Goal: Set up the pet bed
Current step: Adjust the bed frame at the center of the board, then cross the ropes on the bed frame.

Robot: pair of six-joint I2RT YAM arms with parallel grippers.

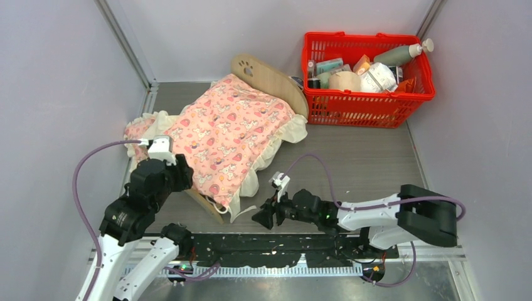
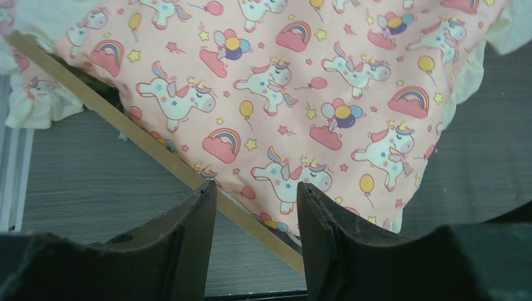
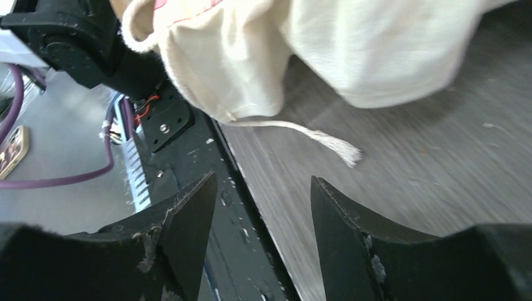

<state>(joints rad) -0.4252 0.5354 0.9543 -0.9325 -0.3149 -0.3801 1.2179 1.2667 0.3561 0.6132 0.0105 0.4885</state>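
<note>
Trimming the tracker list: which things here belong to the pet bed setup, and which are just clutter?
Job: pet bed; pink blanket draped over it; probably the frilled pillow on its left.
Clutter: red basket, with the bottle and packets inside.

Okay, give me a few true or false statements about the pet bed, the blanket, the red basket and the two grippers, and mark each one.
1. The pink blanket lies spread over the pet bed. True.
2. The red basket is empty. False: it holds a bottle and other items.
3. The left gripper and the right gripper are both open and hold nothing. True.
4. The bed's headboard faces the arms. False: it is at the far end, beside the basket.
</note>
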